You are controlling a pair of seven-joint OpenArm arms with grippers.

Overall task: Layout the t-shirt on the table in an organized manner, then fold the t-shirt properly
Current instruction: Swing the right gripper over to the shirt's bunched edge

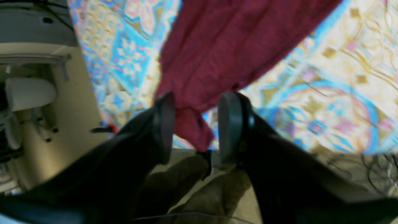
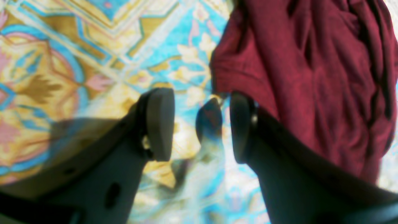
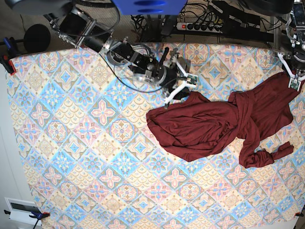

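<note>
Item count: one t-shirt (image 3: 209, 126), one table (image 3: 86, 157), two grippers, namely left gripper (image 3: 294, 76) at 3 o'clock and right gripper (image 3: 178, 90) at 12 o'clock.

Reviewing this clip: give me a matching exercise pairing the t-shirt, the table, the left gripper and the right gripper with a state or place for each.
Column one:
1. t-shirt
2. table
3. left gripper
4. right gripper

Column two:
A. open, the maroon cloth lying below its empty fingers
B. crumpled and twisted, not laid flat
C. open, just at the garment's edge, patterned cloth between its fingers
D. covered in pastel diamond tiles

Pairs: 1-B, 2-D, 3-A, 4-C
</note>
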